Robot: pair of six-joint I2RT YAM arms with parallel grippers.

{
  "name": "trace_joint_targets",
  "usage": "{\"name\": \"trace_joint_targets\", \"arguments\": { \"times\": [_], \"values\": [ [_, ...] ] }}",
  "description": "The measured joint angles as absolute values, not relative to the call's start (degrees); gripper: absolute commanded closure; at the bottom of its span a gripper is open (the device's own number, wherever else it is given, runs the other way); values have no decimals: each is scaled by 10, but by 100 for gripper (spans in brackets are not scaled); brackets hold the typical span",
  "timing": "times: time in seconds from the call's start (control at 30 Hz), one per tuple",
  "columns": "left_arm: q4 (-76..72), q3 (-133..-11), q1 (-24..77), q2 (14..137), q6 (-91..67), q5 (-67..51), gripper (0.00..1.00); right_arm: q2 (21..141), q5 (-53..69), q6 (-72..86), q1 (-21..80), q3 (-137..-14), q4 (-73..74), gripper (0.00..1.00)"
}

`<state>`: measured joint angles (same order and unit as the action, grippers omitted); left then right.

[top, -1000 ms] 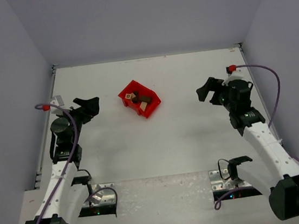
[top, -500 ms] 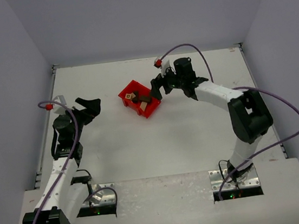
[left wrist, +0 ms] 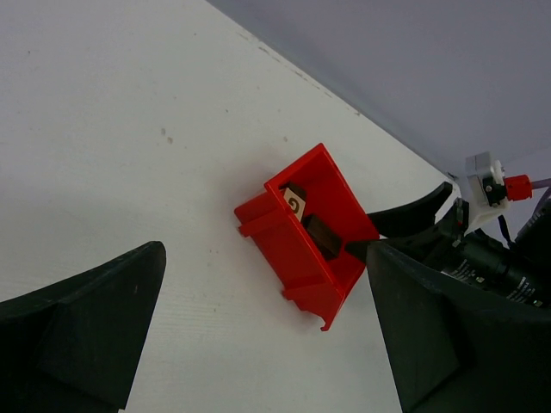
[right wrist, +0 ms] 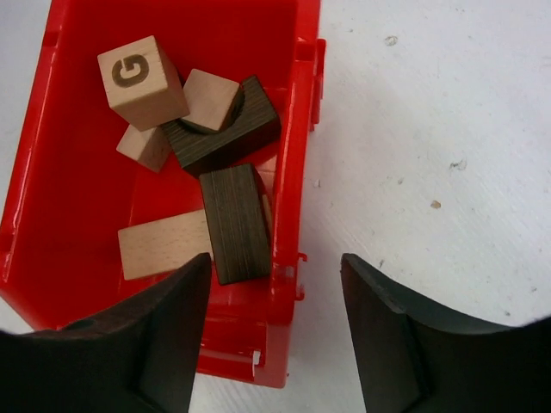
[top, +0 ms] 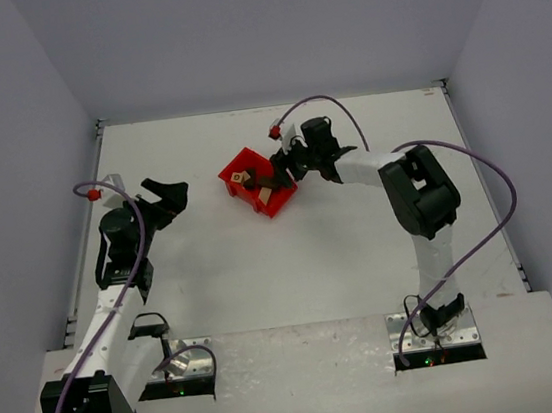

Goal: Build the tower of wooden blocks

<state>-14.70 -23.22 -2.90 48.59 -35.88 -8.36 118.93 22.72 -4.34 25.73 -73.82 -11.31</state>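
The wood block tower isn't started: on the table (top: pixel 362 246), the red bin (right wrist: pixel 60 198) holds its blocks (right wrist: pixel 234 222) loose. The right gripper (right wrist: pixel 274 267) has just swung in, partly open, closing and empty, seemingly straddling the bin's wall. The left gripper (top: pixel 171 191) hangs open and empty, well apart.

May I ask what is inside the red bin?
Inside the red bin: a pale G cube, a pale cube, a small pale block, a dark arch, a dark brick, a pale plank. Anything beneath is hidden.
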Motion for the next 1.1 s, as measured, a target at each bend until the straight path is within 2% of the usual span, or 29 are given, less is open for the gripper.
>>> {"name": "trace_joint_targets", "arguments": {
  "times": [0.07,0.17,0.27,0.33,0.5,0.67,0.9,1.1],
  "values": [
    [-147,-233,-29,489,-360,-84,0,1189,200,-55,271,-730,-124,67],
    [-147,-233,-29,490,-361,-84,0,1190,166,-70,291,-718,-133,72],
    [-146,-233,-29,490,-361,-84,0,1191,142,-77,305,-712,-142,92],
    [-144,-233,-29,490,-362,-84,0,1191,130,-75,312,-712,-147,100],
    [-138,-235,-29,490,-363,-84,0,1187,110,-72,320,-701,-161,100],
    [-137,-237,-29,488,-363,-84,0,1126,52,-97,335,-624,-200,100],
    [-135,-237,-29,488,-363,-84,0,1031,-102,-216,368,-550,-196,100],
    [-134,-243,-29,491,-363,-87,0,993,-284,-353,383,-490,-259,100]
  ]
}}
